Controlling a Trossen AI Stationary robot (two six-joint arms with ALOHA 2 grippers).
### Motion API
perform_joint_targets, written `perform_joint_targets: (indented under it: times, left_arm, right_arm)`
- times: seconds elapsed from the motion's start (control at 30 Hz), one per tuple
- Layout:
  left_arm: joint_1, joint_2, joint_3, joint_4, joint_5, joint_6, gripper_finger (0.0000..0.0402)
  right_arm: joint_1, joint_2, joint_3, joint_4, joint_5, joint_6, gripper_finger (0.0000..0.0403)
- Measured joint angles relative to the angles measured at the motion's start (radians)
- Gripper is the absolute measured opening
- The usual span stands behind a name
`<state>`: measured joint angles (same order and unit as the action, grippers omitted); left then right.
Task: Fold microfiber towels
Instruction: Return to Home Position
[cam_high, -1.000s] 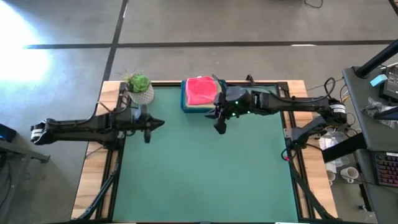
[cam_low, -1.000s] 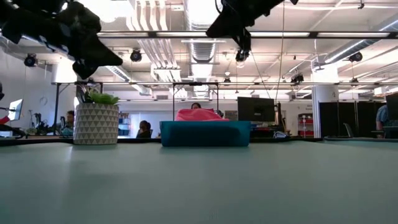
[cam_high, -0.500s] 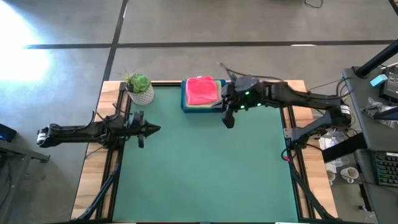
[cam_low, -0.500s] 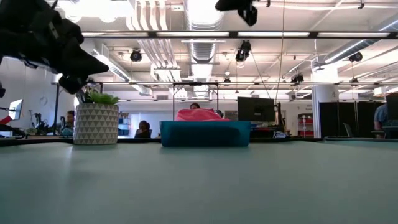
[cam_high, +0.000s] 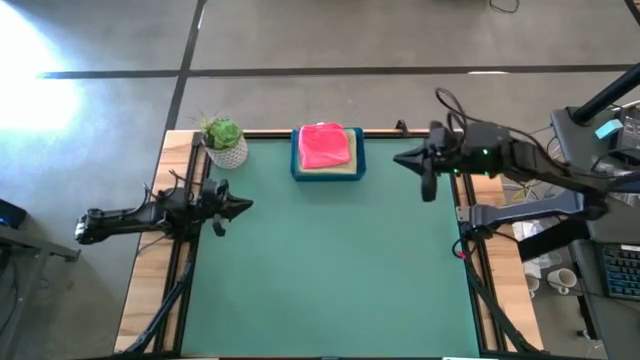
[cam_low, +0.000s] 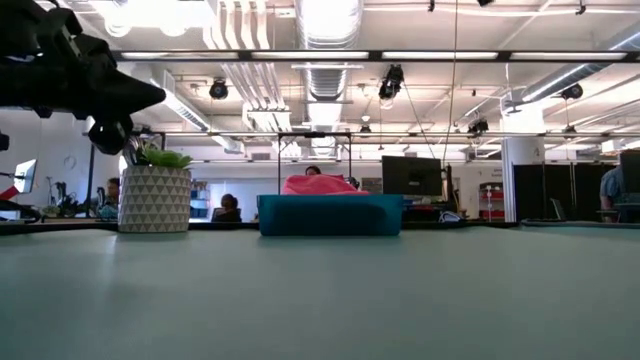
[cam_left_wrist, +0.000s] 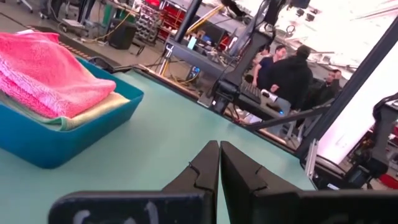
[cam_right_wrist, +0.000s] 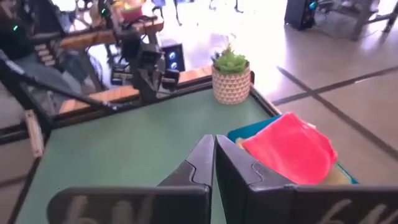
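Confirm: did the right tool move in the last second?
Yes. In the high view the right tool has drawn rightward, away from the blue tray.

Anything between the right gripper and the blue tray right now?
Nothing: only bare green mat between right gripper and blue tray, per the high view.

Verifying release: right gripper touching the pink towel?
Apart. High view: right gripper at right, bare mat between it and the pink towel. Left gripper waits left.
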<state>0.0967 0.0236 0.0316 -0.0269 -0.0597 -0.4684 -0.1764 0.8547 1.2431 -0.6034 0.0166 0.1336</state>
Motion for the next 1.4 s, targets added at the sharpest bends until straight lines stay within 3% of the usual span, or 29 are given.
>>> perform_joint_targets:
  times: [0.33,0.6,1.07,1.4]
  left_arm:
    - [0.0,0.044,-0.003,0.011,-0.001,0.003,0.0]
    - [0.001,0.044,-0.004,0.011,-0.001,0.004,0.0]
    - [0.001,0.039,0.003,0.01,-0.001,0.011,0.0]
    - [0.001,0.008,0.008,0.011,-0.001,0.191,0.0]
  right_arm:
    - [0.002,-0.31,-0.519,0.369,0.01,0.169,0.0009]
    - [0.002,-0.47,-0.845,0.631,0.002,0.275,0.0009]
    - [0.002,-0.677,-1.163,0.9,-0.053,0.392,0.0009]
    - [0.002,-0.854,-1.23,0.813,-0.08,0.36,0.0009]
